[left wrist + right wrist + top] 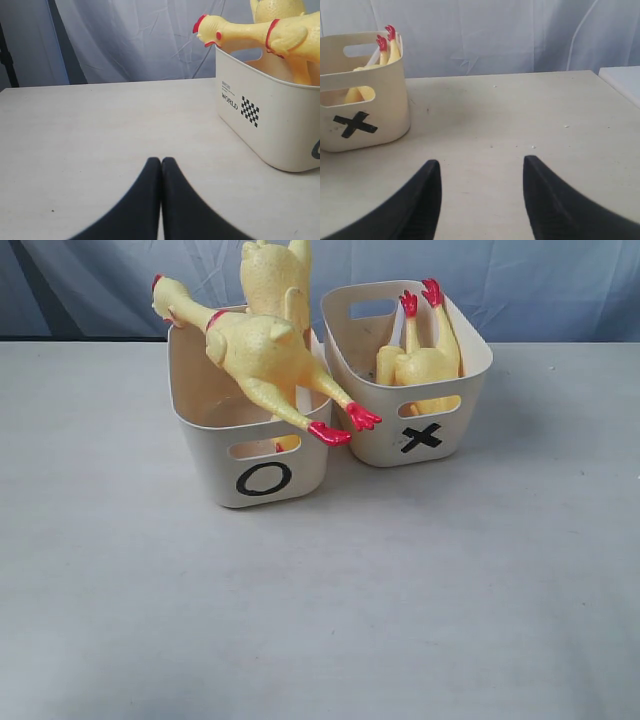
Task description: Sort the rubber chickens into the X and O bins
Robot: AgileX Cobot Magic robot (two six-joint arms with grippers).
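Note:
The O bin [250, 455] stands left of the X bin [415, 430], both cream tubs. One rubber chicken [265, 360] lies across the O bin's rim, red feet hanging over the front, head [210, 31] poking past the side. A second chicken [275, 275] stands behind it in the same bin. Another chicken [420, 360] sits head-down in the X bin [362, 117], red feet [385, 37] up. The smaller chicken with a white tube is not visible. My left gripper [161, 161] is shut and empty over bare table. My right gripper [481, 162] is open and empty. Neither gripper shows in the exterior view.
A grey-white table [320, 620] carries both bins near its back. A pale blue curtain [540, 280] hangs behind. The O bin's side bears a WORLD label with a checker patch [240, 105]. A white ledge [622, 82] lies past the table's edge in the right wrist view.

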